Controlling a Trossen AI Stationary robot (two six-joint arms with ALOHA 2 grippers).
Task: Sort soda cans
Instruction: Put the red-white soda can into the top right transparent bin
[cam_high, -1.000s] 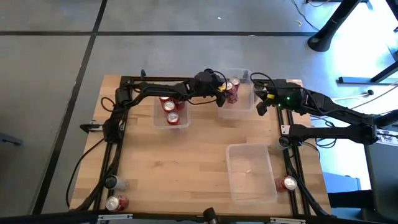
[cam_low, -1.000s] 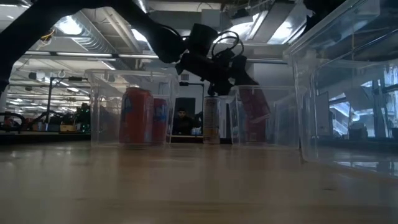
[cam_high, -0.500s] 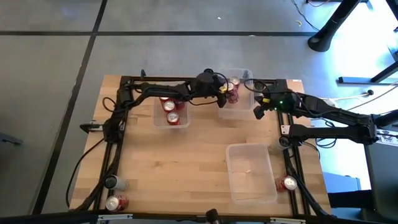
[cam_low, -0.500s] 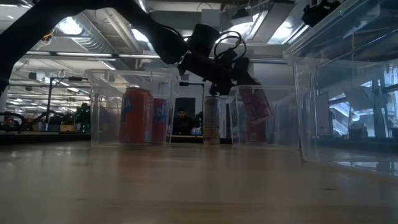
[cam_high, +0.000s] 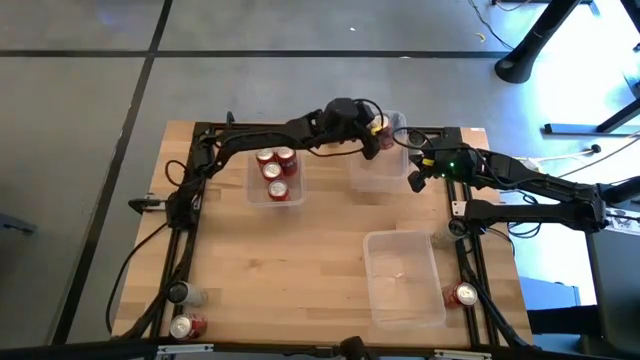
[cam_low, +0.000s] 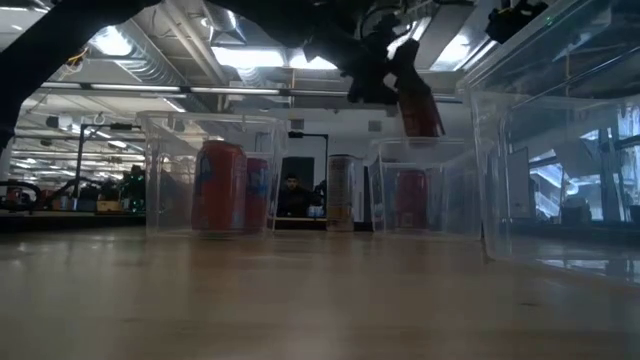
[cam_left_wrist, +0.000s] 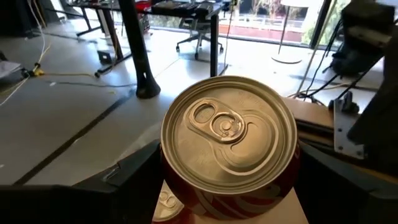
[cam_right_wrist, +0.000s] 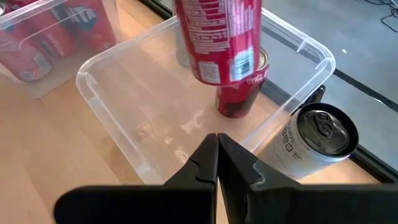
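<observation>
Above the far clear bin (cam_high: 375, 172), the left end effector (cam_high: 375, 132) clamps a red can (cam_low: 418, 108), a silver can (cam_right_wrist: 308, 142) just outside.

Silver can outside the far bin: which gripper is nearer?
Right. The right gripper, shut and empty, sits just beside the silver can. The left gripper holds a red can above the bin.
</observation>
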